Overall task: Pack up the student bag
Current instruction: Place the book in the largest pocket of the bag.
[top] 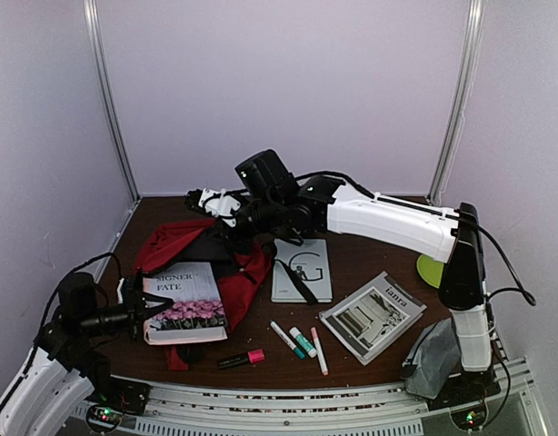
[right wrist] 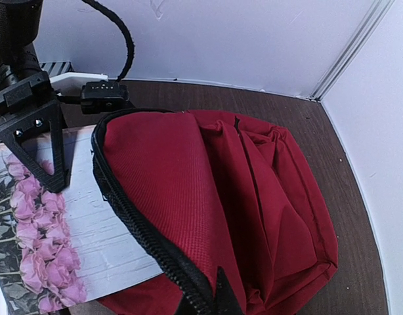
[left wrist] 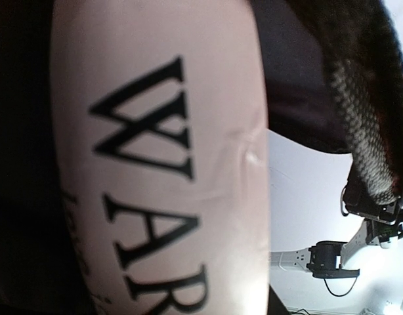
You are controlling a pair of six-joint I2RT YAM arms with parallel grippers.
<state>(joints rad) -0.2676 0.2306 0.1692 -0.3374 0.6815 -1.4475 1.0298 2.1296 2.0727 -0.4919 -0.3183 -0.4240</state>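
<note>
Left gripper (top: 144, 307): clamped on the left edge of the book (top: 184, 300), at the near left of the table (top: 370, 250). In the right wrist view 1 black finger (right wrist: 37, 144) lies on the front cover.
Right gripper (top: 206, 202): reached across to the far side of the bag and pinched tight on its black zipper rim (right wrist: 129, 210).
Student bag (top: 174, 241): red, slumped on the left half of the table, between my 2 grippers. Its far end lies toward the back wall and its mouth faces the near edge.
Book and bag: the rose-covered book lies at the bag's mouth, its far end under the lifted zipper rim and the rest outside.
Left wrist view: filled by the book's pale spine with large black letters, dark bag lining around it.
Grey book (top: 302, 270): flat just right of the bag, with a black strap (top: 295, 277) across it.
Magazine (top: 372, 316): right of the grey book, nearer the edge.
3 markers (top: 303, 341): between the rose book and the magazine.
Pink highlighter (top: 242, 359): near edge, left of the markers.
Grey pouch (top: 433, 356): near right corner, beside my right arm's base.
</note>
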